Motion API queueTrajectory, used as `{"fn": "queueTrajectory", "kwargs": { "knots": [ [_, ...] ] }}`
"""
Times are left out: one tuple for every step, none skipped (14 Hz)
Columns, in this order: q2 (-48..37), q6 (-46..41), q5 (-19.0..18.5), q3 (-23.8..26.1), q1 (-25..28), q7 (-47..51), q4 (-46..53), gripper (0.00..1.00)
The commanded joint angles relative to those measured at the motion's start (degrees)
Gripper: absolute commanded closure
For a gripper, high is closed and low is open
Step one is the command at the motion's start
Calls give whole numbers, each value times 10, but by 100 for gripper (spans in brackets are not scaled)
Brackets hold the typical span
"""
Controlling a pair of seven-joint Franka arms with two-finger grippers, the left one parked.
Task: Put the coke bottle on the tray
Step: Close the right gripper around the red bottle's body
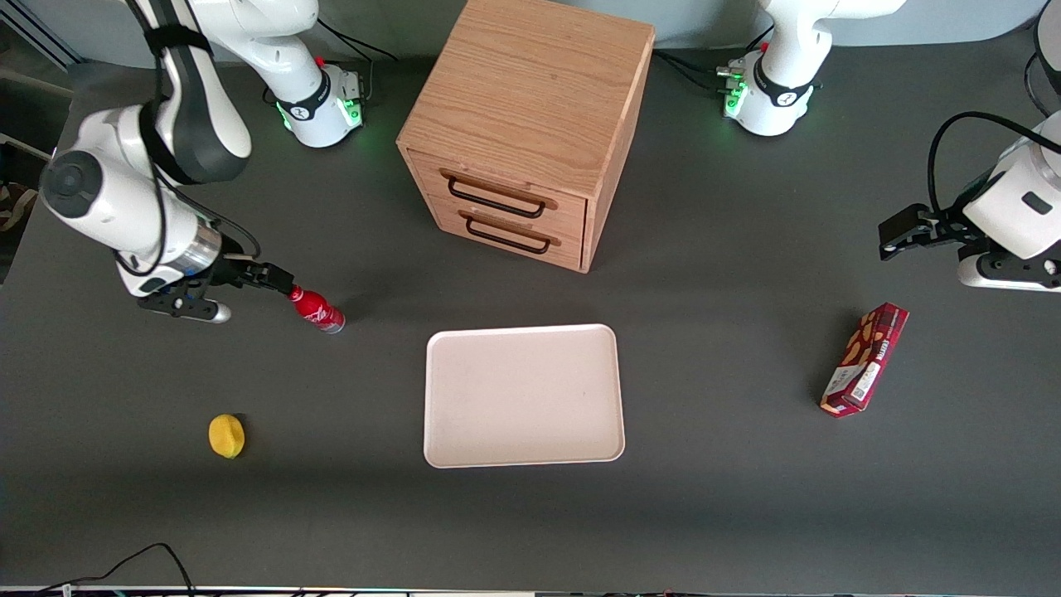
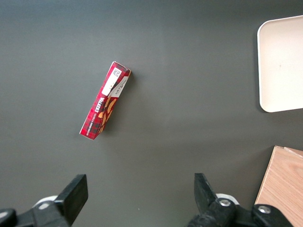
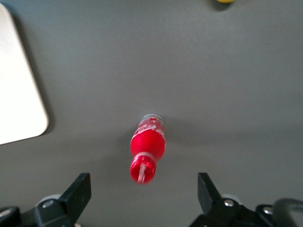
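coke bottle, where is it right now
The coke bottle stands on the table toward the working arm's end, apart from the tray, with the open gripper above its cap.

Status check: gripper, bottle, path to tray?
Gripper open, above coke bottle, not gripping. Bottle upright on table, off tray. Path to tray unobstructed.

I saw the bottle (image 3: 148, 144) standing on the dark surface (image 3: 227, 75), cap toward my camera, between the spread fingers (image 3: 80, 191) of the gripper (image 3: 144, 194) and touching neither. The tray (image 3: 21, 99) showed one rounded corner nearby, and a yellow thing (image 3: 225, 1) barely peeked in.
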Motion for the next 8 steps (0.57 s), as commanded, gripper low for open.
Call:
{"fn": "queueTrajectory", "kwargs": {
  "knots": [
    [15, 54, -10, 4, 6, 37, -26, 0],
    [22, 78, -10, 13, 5, 42, -37, 0],
    [25, 97, -10, 13, 5, 43, -48, 3],
    [29, 104, -10, 13, 5, 43, -50, 11],
    [30, 104, -10, 13, 6, 42, -51, 35],
    [29, 104, -10, 14, 6, 42, -53, 68],
    [29, 104, -13, 14, 6, 42, -53, 100],
    [29, 104, -17, 15, 6, 42, -53, 100]
  ]
}}
